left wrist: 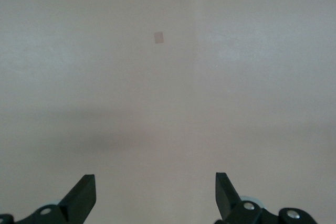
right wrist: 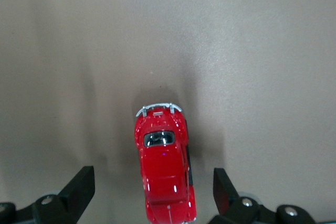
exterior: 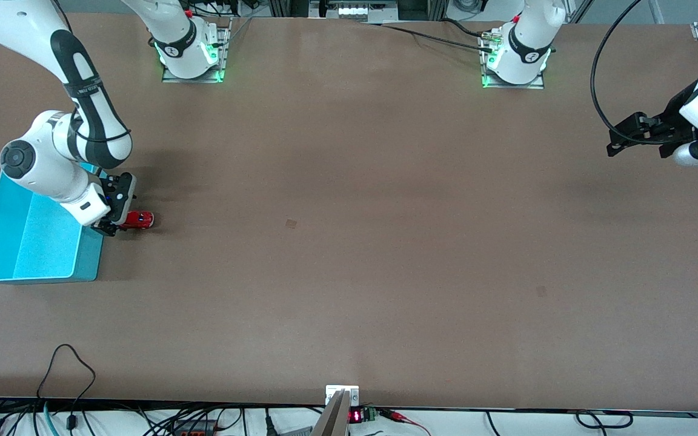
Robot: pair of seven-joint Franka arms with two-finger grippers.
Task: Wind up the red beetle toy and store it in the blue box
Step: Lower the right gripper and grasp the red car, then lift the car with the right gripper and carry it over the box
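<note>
The red beetle toy [exterior: 139, 220] stands on the brown table right beside the blue box [exterior: 28, 236], at the right arm's end. My right gripper [exterior: 113, 225] is low over the toy's end nearest the box. In the right wrist view the toy [right wrist: 164, 169] lies between the open fingers [right wrist: 81, 187], with a clear gap on each side. The blue box is open-topped and holds nothing that shows. My left gripper [exterior: 621, 138] is open and empty, raised over the left arm's end of the table, where it waits. The left wrist view shows its fingers [left wrist: 84, 192] over bare table.
A small dark mark [exterior: 291, 223] lies on the table near the middle, and another [exterior: 541, 291] toward the left arm's end. Cables and a small device [exterior: 342, 404] sit along the table edge nearest the front camera.
</note>
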